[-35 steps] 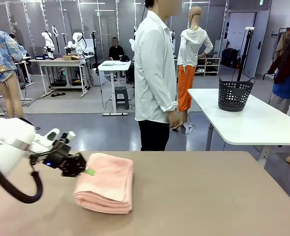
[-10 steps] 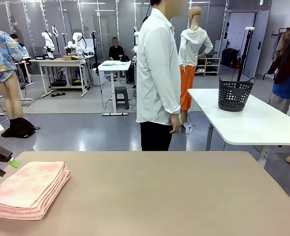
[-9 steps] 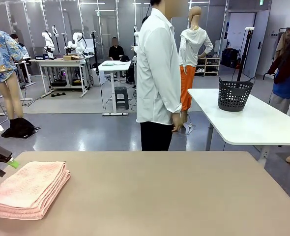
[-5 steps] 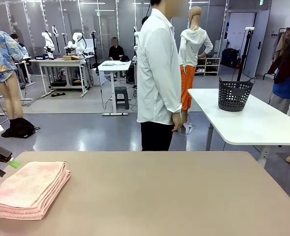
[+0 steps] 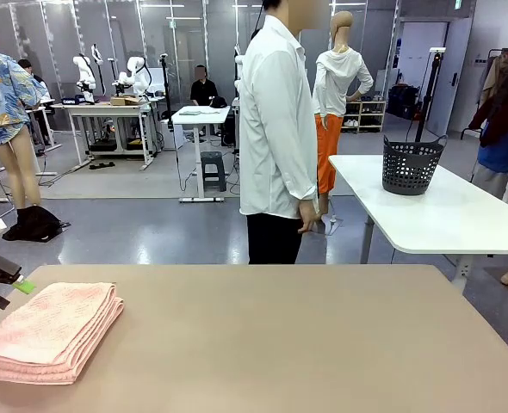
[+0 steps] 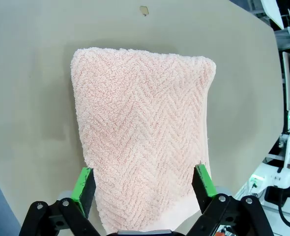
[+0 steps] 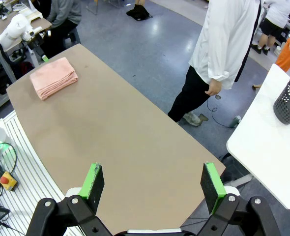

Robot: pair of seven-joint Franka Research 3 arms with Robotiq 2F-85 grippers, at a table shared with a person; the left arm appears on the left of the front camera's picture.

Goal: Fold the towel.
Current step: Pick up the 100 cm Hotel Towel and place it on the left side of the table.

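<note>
Pink towel (image 5: 49, 331) lies folded in a flat stack on the table (image 5: 306, 344), at its left end nr the edge; herringbone weave shows on top (image 6: 142, 132). Left gripper (image 6: 143, 183) hangs over the towel's near end w/ jaws spread wide, one green pad each side, not gripping it. Right gripper (image 7: 153, 181) is up high over the other end of the table, jaws wide apart, holding nothing. Person (image 5: 277, 138) in white shirt stands at the far side, arm down.
</note>
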